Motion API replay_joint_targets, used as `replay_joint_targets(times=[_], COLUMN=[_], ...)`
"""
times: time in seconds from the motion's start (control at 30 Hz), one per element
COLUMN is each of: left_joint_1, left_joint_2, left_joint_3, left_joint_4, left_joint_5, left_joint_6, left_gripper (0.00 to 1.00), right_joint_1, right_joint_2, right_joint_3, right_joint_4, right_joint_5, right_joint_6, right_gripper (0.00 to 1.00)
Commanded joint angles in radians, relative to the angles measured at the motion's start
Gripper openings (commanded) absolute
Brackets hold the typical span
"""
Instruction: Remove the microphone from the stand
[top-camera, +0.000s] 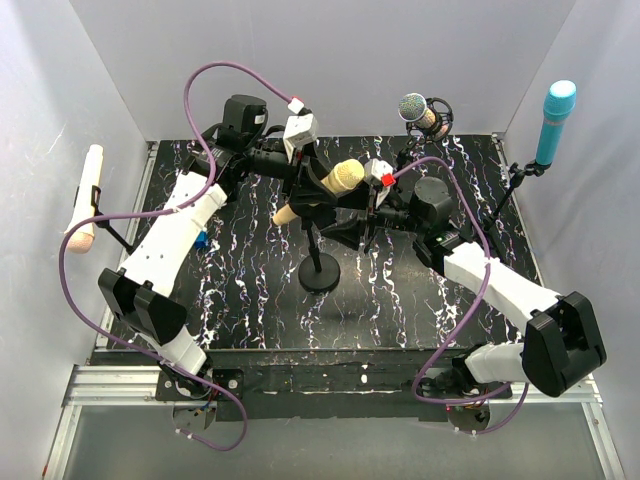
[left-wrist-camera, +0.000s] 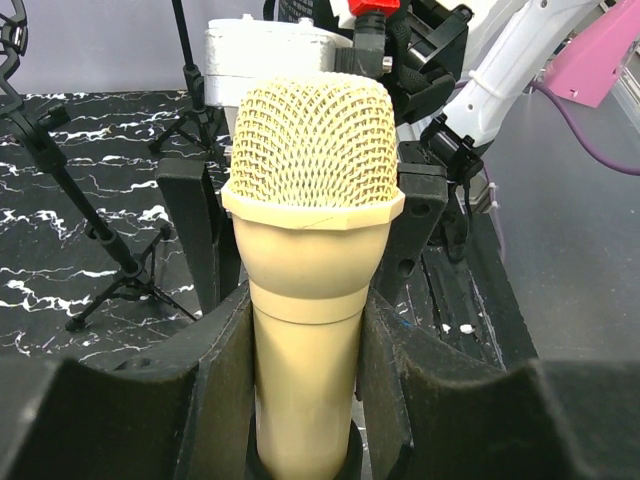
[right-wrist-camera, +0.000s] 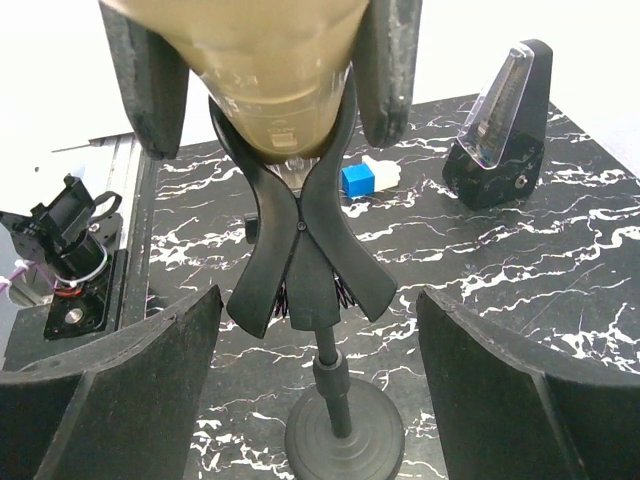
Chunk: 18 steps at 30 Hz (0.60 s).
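Observation:
A gold microphone (top-camera: 338, 180) lies tilted in the spring clip (right-wrist-camera: 300, 250) of a black stand with a round base (top-camera: 320, 272) at the table's middle. My left gripper (top-camera: 306, 198) is shut on the microphone's body; in the left wrist view its pads (left-wrist-camera: 215, 390) press both sides of the shaft (left-wrist-camera: 305, 380) below the mesh head (left-wrist-camera: 312, 150). My right gripper (top-camera: 355, 226) is open and empty. Its fingers (right-wrist-camera: 110, 390) stand on either side of the clip's lower handles without touching them. The microphone's lower end (right-wrist-camera: 275, 90) still sits in the clip's upper arms.
Three other microphones on thin stands ring the table: a white-pink one (top-camera: 85, 195) at left, a grey one (top-camera: 420, 112) at the back, a teal one (top-camera: 555, 115) at right. A metronome (right-wrist-camera: 500, 130) and a blue cube (right-wrist-camera: 355, 178) sit on the marbled mat.

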Motion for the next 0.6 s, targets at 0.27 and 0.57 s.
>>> replay_joint_targets(times=[0.27,0.57], left_joint_1=[0.012,0.012], left_joint_2=[-0.048,-0.07], left_joint_3=[0.033,0.022], left_joint_4=[0.015,-0.033], left_joint_5=[0.049,0.02], left_joint_6=[-0.041,-0.013], left_gripper=[0.0,0.0], right_joint_1=[0.019,0.024], right_joint_2=[0.037,0.047], right_joint_3=[0.033,0.061], right_joint_4=[0.119,0.12], right_joint_5=[-0.065,-0.045], right_joint_6=[-0.001,0.132], right_gripper=[0.86,0.9])
